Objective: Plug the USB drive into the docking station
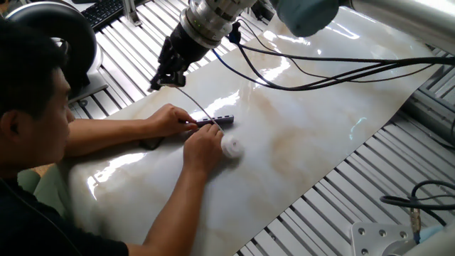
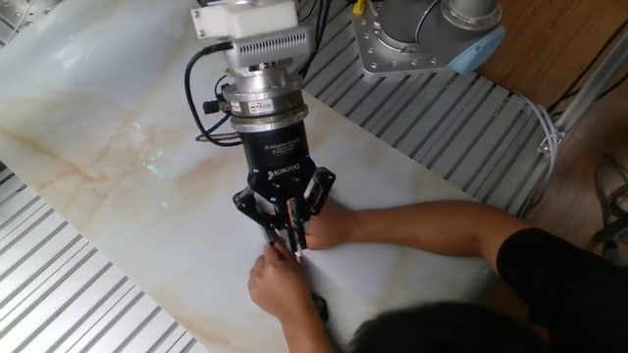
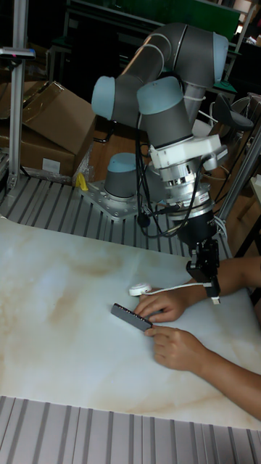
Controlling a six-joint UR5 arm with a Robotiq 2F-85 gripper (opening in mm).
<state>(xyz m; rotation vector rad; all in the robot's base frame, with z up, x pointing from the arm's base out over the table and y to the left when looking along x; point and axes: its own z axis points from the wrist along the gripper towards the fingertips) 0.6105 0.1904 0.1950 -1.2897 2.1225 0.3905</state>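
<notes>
The docking station (image 1: 217, 121) (image 3: 130, 317) is a slim grey bar lying on the marble sheet, pinned by a person's two hands (image 1: 202, 146). The USB drive's white puck (image 1: 231, 146) (image 3: 140, 288) lies just beside it. Its thin white cable (image 1: 192, 103) runs taut up to my gripper (image 1: 156, 83) (image 2: 291, 238) (image 3: 214, 286). The gripper is tilted, hovers above the person's wrists, and is shut on the cable's plug end. In the other fixed view the gripper and hands hide the puck and the bar.
A person (image 1: 35, 107) leans over the near-left table edge with both forearms on the marble sheet (image 1: 298, 135). Black cables (image 1: 320, 67) trail from my wrist. A keyboard (image 1: 106, 11) sits at the back left. The robot base (image 3: 123, 181) and cardboard boxes (image 3: 43, 123) stand behind.
</notes>
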